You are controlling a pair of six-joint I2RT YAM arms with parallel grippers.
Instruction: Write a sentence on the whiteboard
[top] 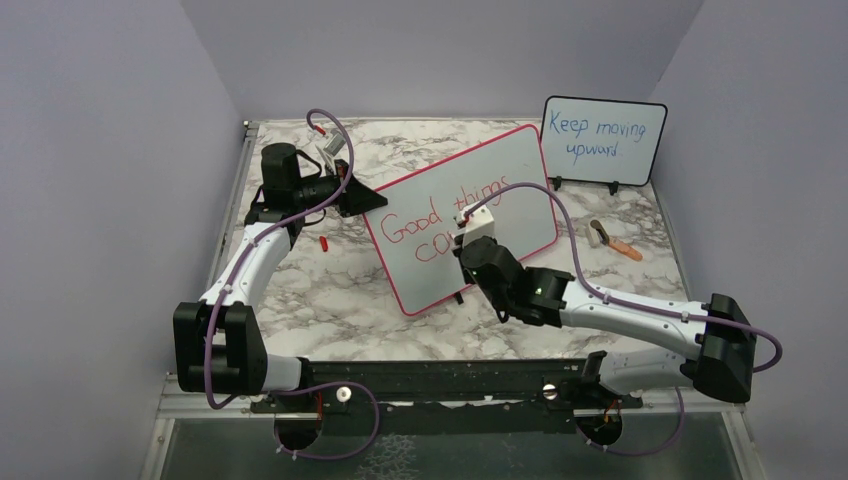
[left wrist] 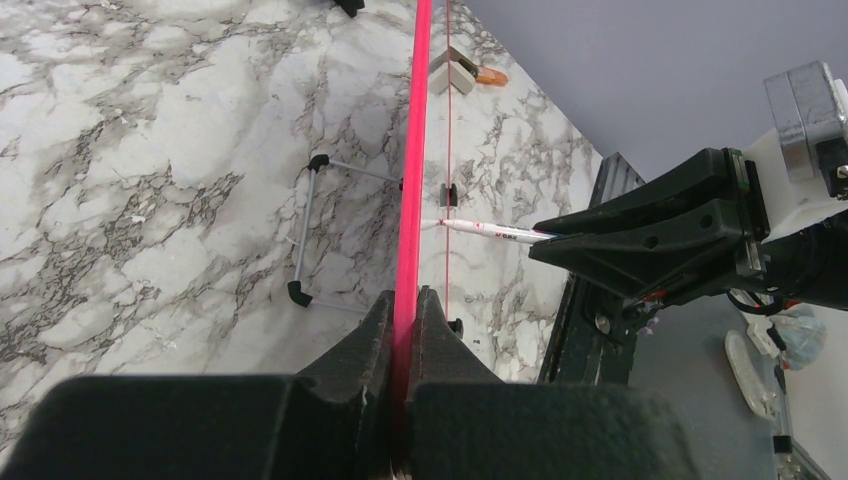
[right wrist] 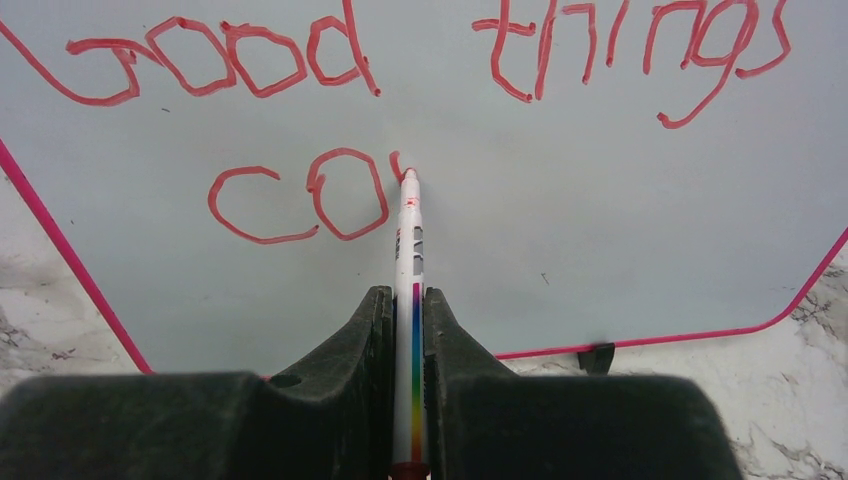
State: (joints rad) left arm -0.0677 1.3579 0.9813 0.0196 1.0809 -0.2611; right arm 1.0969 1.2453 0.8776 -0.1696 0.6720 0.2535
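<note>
Our left gripper (left wrist: 404,300) pinches the red-pink frame of the large white whiteboard (top: 515,225), which stands mid-table. To its right, our right gripper (right wrist: 405,300) clamps a white marker (right wrist: 410,230), tip touching just after "co" in the red handwritten sentence (top: 405,225). We should press lightly, brace the board and shape even strokes.

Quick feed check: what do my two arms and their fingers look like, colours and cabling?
The left arm and right arm have white links between boxy black joints. A purple cable runs loosely along each. The fingers are matte black wedges tapering to the tips. A white block sits behind the right arm's fingers. No markings are legible.
</note>
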